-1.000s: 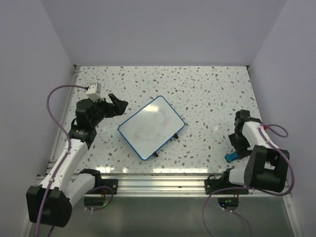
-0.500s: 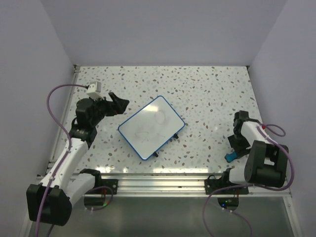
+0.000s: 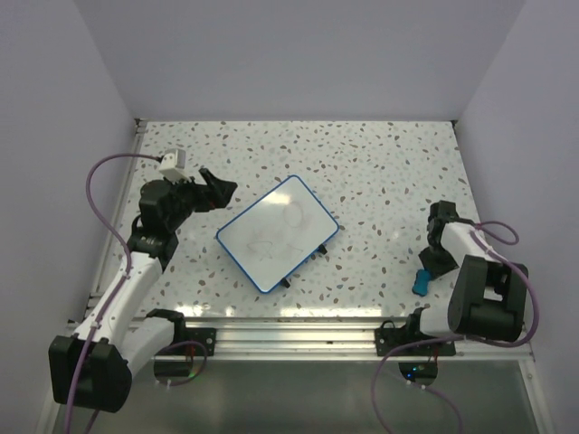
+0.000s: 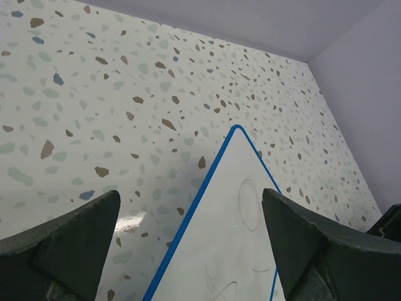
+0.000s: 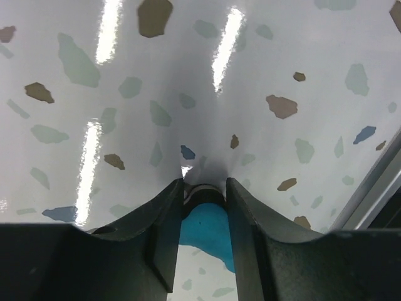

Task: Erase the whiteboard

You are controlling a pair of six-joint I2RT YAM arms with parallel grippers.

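The whiteboard point(image 3: 278, 233) lies tilted at the table's middle, white with a blue rim and faint grey scribbles. My left gripper point(image 3: 217, 190) hovers just off its upper-left corner, jaws wide open and empty. In the left wrist view the whiteboard point(image 4: 241, 232) reaches in between the open left gripper point(image 4: 189, 202). At the right, close to the near rail, my right gripper point(image 3: 425, 269) points down at the table and is shut on a small blue eraser point(image 3: 422, 282). The right wrist view shows the eraser point(image 5: 207, 226) pinched between the fingers of the right gripper point(image 5: 203, 188), its dark pad against the table.
An aluminium rail point(image 3: 298, 336) runs along the near edge between the arm bases. Lilac walls point(image 3: 289, 54) close in the table at the back and both sides. The speckled tabletop point(image 3: 380, 172) spreads between the board and the right arm.
My right gripper has closed on the blue eraser, which has turned slightly under it. The left arm and the whiteboard have barely moved.
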